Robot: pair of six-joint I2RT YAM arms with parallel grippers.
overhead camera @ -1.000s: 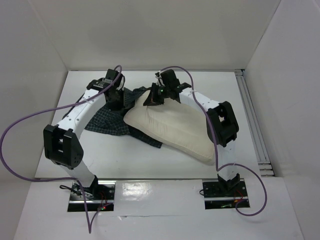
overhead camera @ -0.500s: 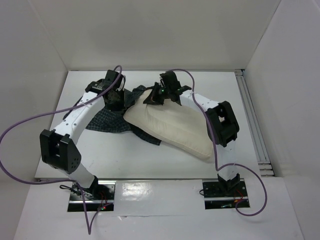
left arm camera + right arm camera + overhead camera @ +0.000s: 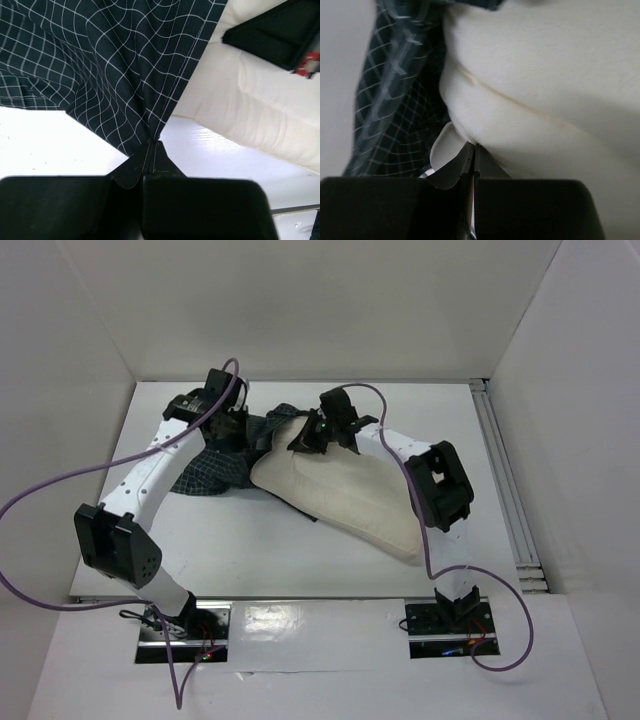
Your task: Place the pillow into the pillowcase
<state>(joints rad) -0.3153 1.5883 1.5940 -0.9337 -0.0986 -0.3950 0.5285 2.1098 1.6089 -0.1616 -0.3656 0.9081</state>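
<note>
You're at the insertion step: left pincer pinches the pillowcase hem, and right pincer clamps the pillow corner beside it on the tabletop. Next, I'd judge, hold the opening up and push that corner inside.

You have the pillow lying on the table. It is a plain cream cushion, soft and plump, set on a slant with one end toward the near right and the other toward the far middle. To its left lies the pillowcase, dark navy fabric with a fine white grid, crumpled and creased, and its edge runs under the pillow's left side. One fold of it is drawn into a taut peak where the left pincer pinches it. The right pincer nips a far corner of the pillow. Nearly all of the pillow shows bare. You cannot tell whether its far end sits inside the case's mouth.
</note>
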